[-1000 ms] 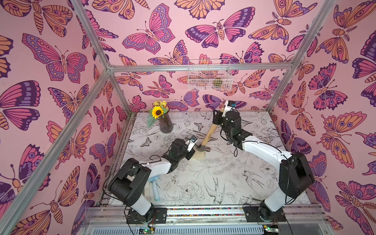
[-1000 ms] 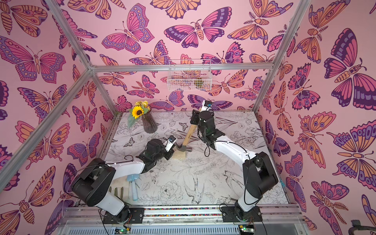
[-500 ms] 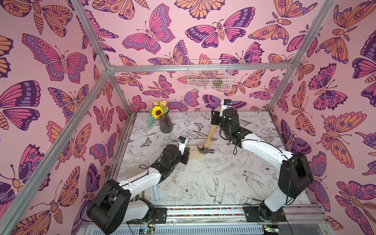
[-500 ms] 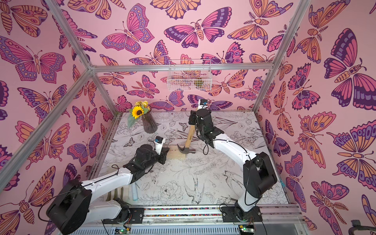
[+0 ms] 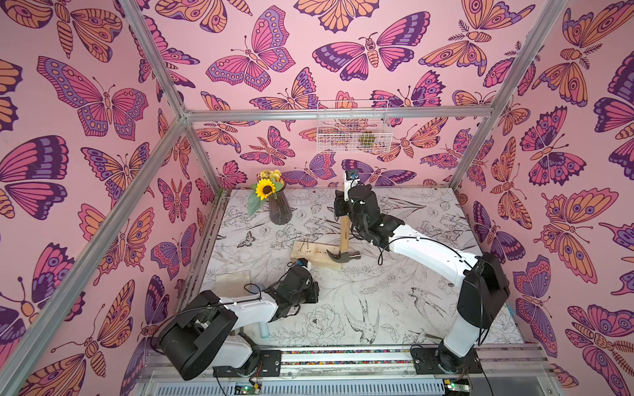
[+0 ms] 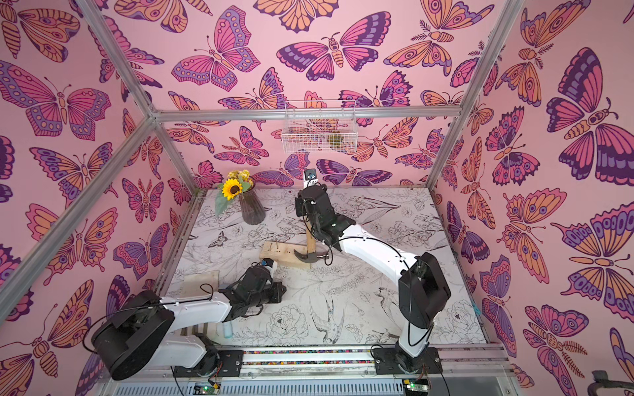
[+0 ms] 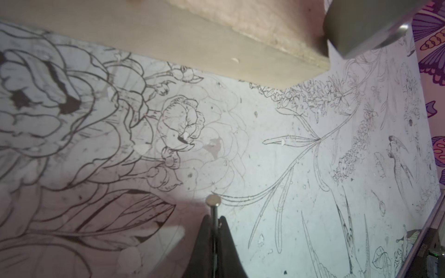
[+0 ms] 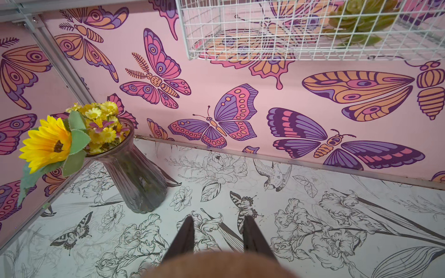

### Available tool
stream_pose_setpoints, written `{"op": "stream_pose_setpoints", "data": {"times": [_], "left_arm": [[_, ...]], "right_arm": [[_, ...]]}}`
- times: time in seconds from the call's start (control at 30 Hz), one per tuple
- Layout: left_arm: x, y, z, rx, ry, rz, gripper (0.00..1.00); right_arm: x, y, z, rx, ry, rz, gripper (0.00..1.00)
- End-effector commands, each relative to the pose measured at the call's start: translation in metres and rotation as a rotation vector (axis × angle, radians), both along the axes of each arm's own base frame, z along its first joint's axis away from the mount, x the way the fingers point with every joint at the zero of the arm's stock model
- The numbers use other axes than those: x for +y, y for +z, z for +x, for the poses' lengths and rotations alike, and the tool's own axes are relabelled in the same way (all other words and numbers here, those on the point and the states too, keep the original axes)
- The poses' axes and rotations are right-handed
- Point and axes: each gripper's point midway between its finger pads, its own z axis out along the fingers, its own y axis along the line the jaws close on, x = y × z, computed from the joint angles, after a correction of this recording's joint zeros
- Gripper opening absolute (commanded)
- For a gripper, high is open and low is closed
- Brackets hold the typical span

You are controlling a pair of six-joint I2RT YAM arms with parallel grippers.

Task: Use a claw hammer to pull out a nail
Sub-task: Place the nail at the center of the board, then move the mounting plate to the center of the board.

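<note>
Flowers [image 5: 266,188] fill the vase [image 5: 279,210]; left fingers [image 7: 204,240] pinch a nail [image 7: 213,204], right fingers [image 8: 185,238] clamp the claw hammer [image 5: 344,236].

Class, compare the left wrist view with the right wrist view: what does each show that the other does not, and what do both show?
Left wrist only: a nail pinched in the left gripper, the block, the hammer head. Right wrist only: the vase, the basket, the hammer handle in the right gripper. Both: the printed table, the butterfly wall, black gripper fingers.
</note>
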Motion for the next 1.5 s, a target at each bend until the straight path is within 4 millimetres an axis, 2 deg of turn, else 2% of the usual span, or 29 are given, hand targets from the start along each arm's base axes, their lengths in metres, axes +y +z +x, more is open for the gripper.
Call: {"op": "stream_pose_setpoints", "data": {"times": [0.0,0.13,0.2,0.27,0.47,0.6,0.7,0.83,0.87,0.9,0.97,1.07,1.27,1.47], "left_arm": [[0.006,-0.018,-0.008,0.073,0.021,0.041,0.11],[0.008,-0.009,-0.004,0.038,0.03,0.04,0.33],[0.012,0.001,-0.001,0.023,0.04,0.051,0.45],[0.018,0.017,0.004,-0.013,0.043,0.071,0.52],[0.053,0.08,0.03,-0.172,0.158,-0.026,0.55],[0.093,0.096,0.052,-0.215,0.301,-0.066,0.54],[0.115,0.095,0.071,-0.199,0.383,-0.125,0.49],[0.137,0.081,0.098,-0.139,0.466,-0.157,0.4],[0.137,0.079,0.107,-0.138,0.465,-0.172,0.39],[0.138,0.067,0.114,-0.103,0.471,-0.171,0.38],[0.137,0.057,0.126,-0.066,0.466,-0.183,0.35],[0.134,0.042,0.142,-0.036,0.456,-0.191,0.26],[0.125,0.033,0.155,-0.018,0.437,-0.223,0.26],[0.111,0.017,0.156,0.022,0.389,-0.238,0.27]], "right_arm": [[0.001,0.042,0.001,-0.08,-0.019,0.058,0.0],[0.0,0.044,0.0,-0.081,-0.025,0.058,0.0],[0.0,0.044,0.0,-0.081,-0.028,0.058,0.0],[-0.001,0.046,0.0,-0.08,-0.03,0.059,0.0],[-0.001,0.047,0.001,-0.081,-0.038,0.068,0.0],[-0.001,0.049,0.001,-0.082,-0.041,0.078,0.0],[0.0,0.05,0.001,-0.081,-0.038,0.088,0.0],[0.0,0.051,0.001,-0.082,-0.044,0.096,0.0],[-0.001,0.052,0.001,-0.082,-0.045,0.098,0.0],[0.0,0.052,0.001,-0.082,-0.044,0.099,0.0],[0.0,0.053,0.001,-0.083,-0.046,0.102,0.0],[0.0,0.056,0.0,-0.088,-0.045,0.11,0.0],[-0.002,0.067,-0.004,-0.129,-0.028,0.137,0.0],[-0.003,0.078,-0.012,-0.171,0.0,0.172,0.0]]}}
